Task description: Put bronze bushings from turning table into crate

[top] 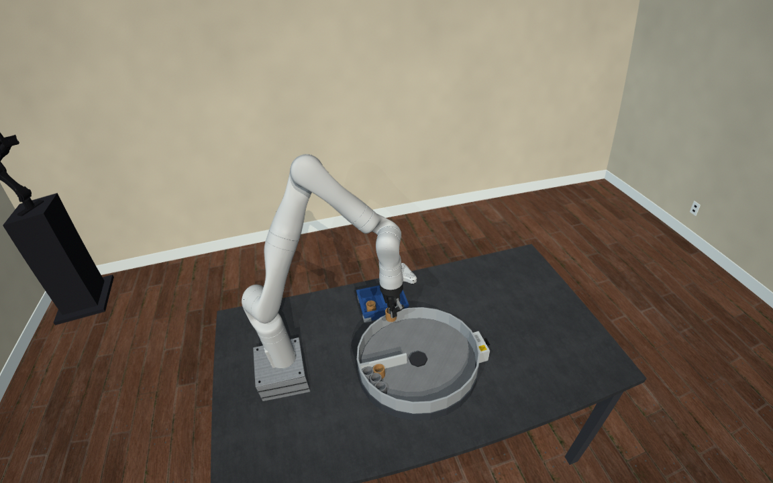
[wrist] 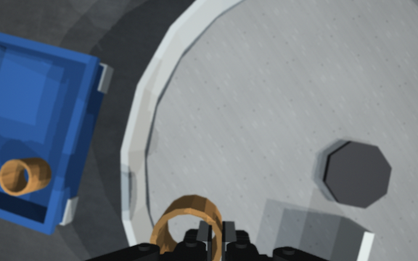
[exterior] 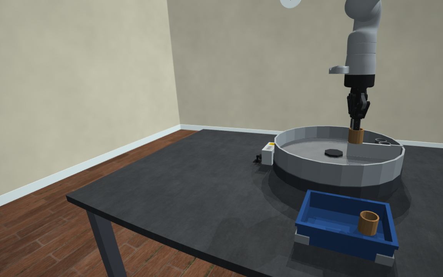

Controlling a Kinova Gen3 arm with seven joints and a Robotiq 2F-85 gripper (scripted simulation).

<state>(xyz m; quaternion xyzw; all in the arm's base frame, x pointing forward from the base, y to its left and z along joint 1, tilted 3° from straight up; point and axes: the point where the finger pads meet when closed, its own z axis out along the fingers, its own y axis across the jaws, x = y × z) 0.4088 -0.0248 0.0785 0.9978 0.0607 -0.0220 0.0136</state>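
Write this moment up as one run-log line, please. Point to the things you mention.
pincer (top: 392, 314) (exterior: 355, 128) (wrist: 217, 238): shut on bronze bushing's wall (top: 390, 316) (exterior: 355, 137) (wrist: 187, 203) | crate (top: 357, 295) (exterior: 345, 249) (wrist: 75, 123): one bronze | turning table (top: 437, 342) (exterior: 305, 146) (wrist: 267, 109): one bronze, three steel | release pending

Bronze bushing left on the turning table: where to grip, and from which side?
I'd pinch the upper wall of the bronze bushing from above, one finger inside the bore. It stands upright, open end up. Use the wall section away from the steel bushings and the white divider, which likely crowd an outside grasp.

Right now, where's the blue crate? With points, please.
Exterior view: the blue crate (top: 362, 308) (exterior: 336, 239) (wrist: 72, 119) sits at lower right on the dark table (top: 533, 336) (exterior: 182, 192), in front of the turning table's grey rim (top: 419, 407) (exterior: 336, 172) (wrist: 133, 145).
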